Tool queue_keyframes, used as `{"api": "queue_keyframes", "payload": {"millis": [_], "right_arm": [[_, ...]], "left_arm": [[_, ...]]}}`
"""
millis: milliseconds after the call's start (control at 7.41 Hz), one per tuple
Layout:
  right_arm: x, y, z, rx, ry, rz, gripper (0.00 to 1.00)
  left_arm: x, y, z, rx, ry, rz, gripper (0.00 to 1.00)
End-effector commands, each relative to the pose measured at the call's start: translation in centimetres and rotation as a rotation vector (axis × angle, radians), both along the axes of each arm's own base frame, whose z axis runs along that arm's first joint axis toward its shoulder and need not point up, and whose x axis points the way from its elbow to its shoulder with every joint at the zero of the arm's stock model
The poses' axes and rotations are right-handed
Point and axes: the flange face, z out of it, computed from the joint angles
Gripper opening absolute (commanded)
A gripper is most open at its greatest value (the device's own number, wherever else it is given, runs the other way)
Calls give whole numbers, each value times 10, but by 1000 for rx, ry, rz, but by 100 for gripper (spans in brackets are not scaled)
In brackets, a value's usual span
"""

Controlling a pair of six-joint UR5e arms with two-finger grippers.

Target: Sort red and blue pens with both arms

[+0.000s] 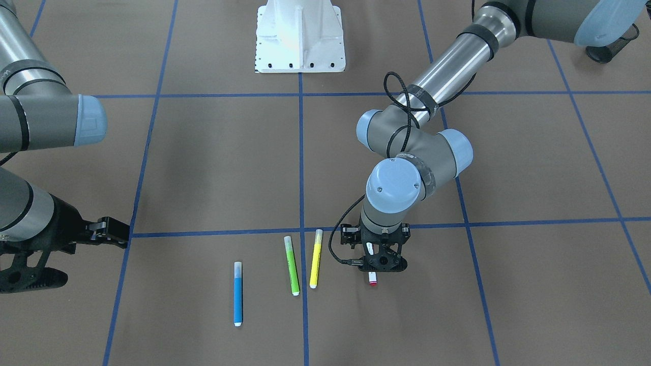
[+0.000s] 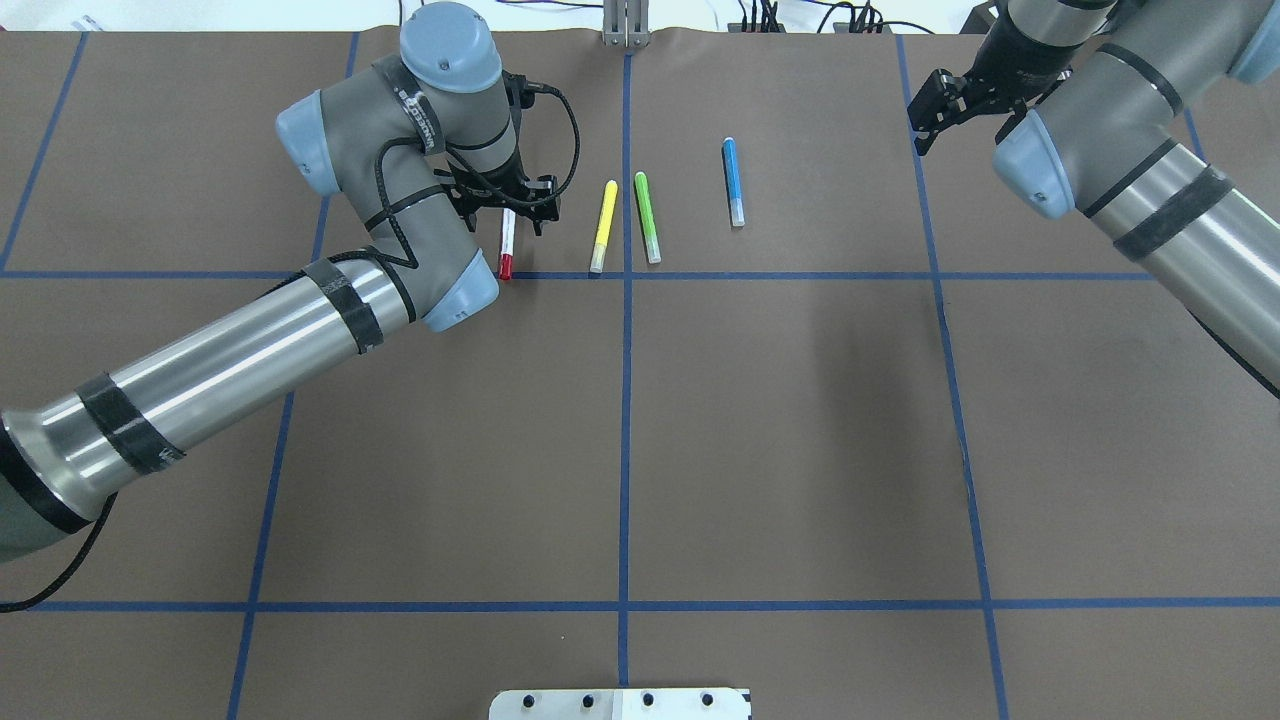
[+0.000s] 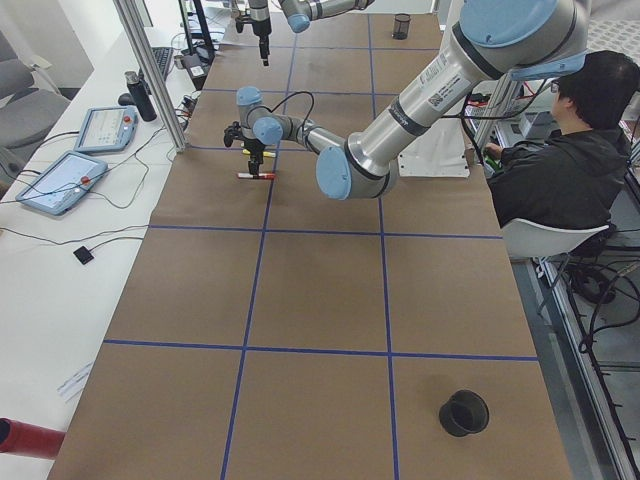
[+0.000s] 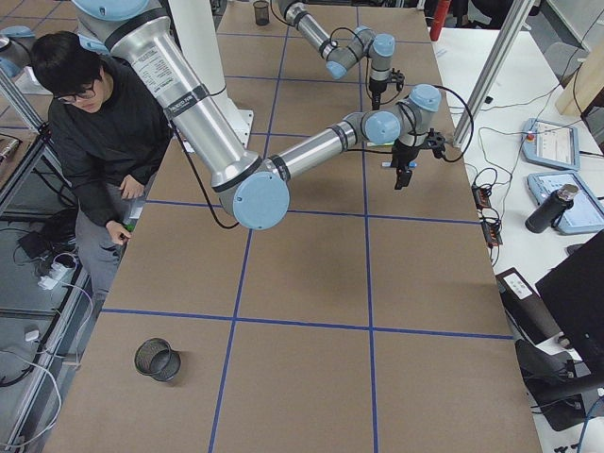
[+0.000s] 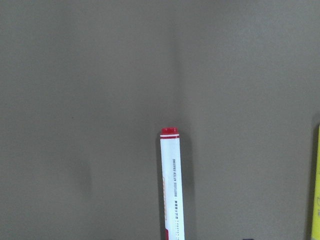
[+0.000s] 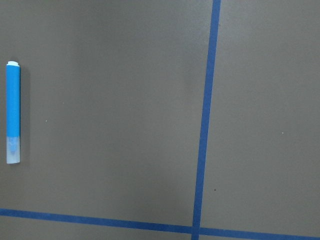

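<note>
The red pen [image 2: 506,250] has a white barrel and red ends; it lies on the brown table with its far half under my left gripper [image 2: 510,205]. From the front, its red tip [image 1: 373,279] and a bit of white barrel poke out below that gripper [image 1: 382,264]. The jaws look open, standing on either side of the barrel. In the left wrist view the red pen [image 5: 171,185] runs up from the bottom edge. The blue pen [image 2: 733,180] lies alone further right and also shows as the blue pen [image 6: 13,112]. My right gripper [image 2: 935,112] hangs open and empty, off to the right of it.
A yellow marker [image 2: 603,225] and a green marker [image 2: 647,215] lie side by side between the two pens. Black mesh cups [image 3: 464,412] [image 4: 260,11] stand at both table ends. A seated person [image 3: 570,150] is beside the table. The white robot base [image 1: 300,35] is at the near edge.
</note>
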Motion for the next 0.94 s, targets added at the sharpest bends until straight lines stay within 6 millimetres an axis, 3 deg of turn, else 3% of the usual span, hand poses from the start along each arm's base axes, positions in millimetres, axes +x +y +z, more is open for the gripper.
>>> {"api": "queue_keyframes", "payload": {"millis": [0,270,405,540,810], "right_arm": [[-2,0,0,1,-4,4,100],[-1,0,0,2,-5,6,100],[-1,0,0,2,-5,6,100],[-1,0,0,2,-5,6,100],[0,0,0,2,-5,7,100]], "left_arm": [[8,6,4,-6,-6,9,70],[8,6,5,-10,-7,6,50],[8,6,5,-12,-7,4,32],[9,7,4,-13,-5,5,6],[12,12,-1,-13,0,7,0]]}}
